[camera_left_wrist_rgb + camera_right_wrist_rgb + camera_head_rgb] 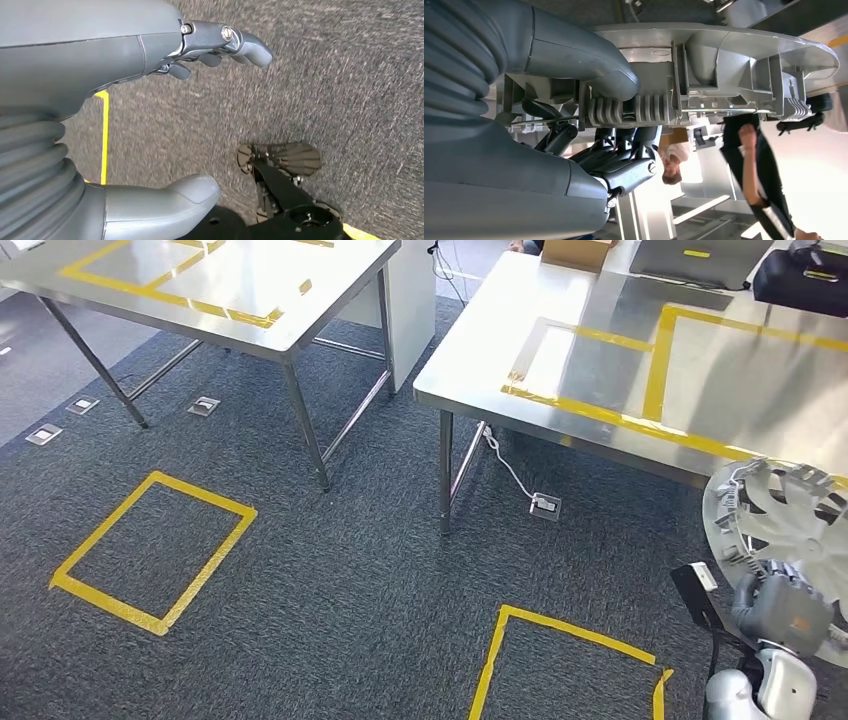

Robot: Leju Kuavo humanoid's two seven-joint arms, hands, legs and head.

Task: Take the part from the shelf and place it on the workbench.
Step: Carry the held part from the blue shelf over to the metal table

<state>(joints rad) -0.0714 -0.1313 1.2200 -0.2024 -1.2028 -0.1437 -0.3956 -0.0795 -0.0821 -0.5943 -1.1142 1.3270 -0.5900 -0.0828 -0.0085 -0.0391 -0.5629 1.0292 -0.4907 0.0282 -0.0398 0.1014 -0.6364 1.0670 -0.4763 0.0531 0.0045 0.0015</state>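
The part is a round silver-grey wheel-cover disc with ribs on its back. My right hand holds it at the lower right of the head view, just off the near edge of the steel workbench. Seen from the right wrist, the thumb lies over the part and dark fingers curl under its ribbed rim. My left hand hangs over the carpet with thumb and fingers apart and nothing between them.
A second steel table with yellow tape stands at the back left. Yellow tape squares mark the dark carpet. A cable and floor socket lie under the workbench. A black case and a laptop sit at its far side. A person stands nearby.
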